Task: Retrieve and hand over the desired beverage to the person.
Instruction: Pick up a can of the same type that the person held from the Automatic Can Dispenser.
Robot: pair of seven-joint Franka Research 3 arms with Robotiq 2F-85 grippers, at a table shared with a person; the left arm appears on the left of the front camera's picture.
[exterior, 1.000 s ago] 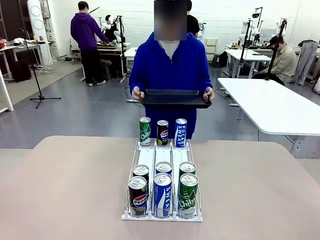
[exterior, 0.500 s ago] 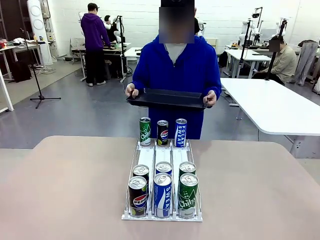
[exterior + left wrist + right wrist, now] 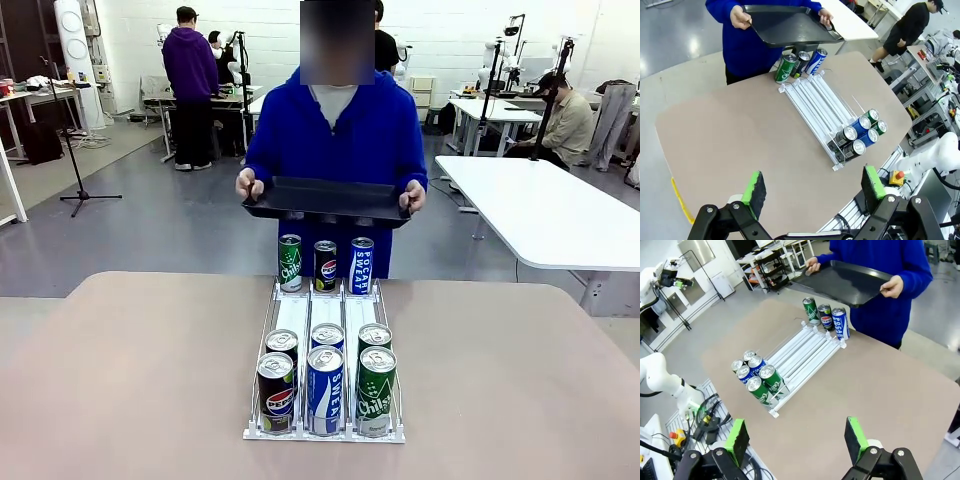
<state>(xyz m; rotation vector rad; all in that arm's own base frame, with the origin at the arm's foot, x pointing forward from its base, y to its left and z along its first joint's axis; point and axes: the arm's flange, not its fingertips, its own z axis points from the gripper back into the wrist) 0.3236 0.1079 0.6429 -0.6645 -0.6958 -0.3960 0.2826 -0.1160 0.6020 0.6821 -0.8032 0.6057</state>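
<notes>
- we judge the task to be at its very start: no can is picked. the person (image 3: pixel 335 140) stands at 12 o'clock across the tabletop (image 3: pixel 130 370), holding an empty black tray (image 3: pixel 325 200) level in both hands.
- the drinks sit in a white three-lane rack (image 3: pixel 326 310) mid-tabletop, running from 6 to 12 o'clock. six near cans (image 3: pixel 325 385) are bunched at its 6 o'clock end, and three far cans (image 3: pixel 325 265) stand at its 12 o'clock end, just below the tray.
- the left fingers (image 3: pixel 754 194) are spread wide with nothing between them, high over the tabletop. the right fingers (image 3: pixel 856 434) are the same.
- we cannot tell which drink is wanted, since both of the person's hands are on the tray and neither points.
- next, we reckon, one arm drops onto the chosen can. its neighbours touch it, so the fingers need a careful straddle, then a straight lift and a carry toward the tray at 12 o'clock.
</notes>
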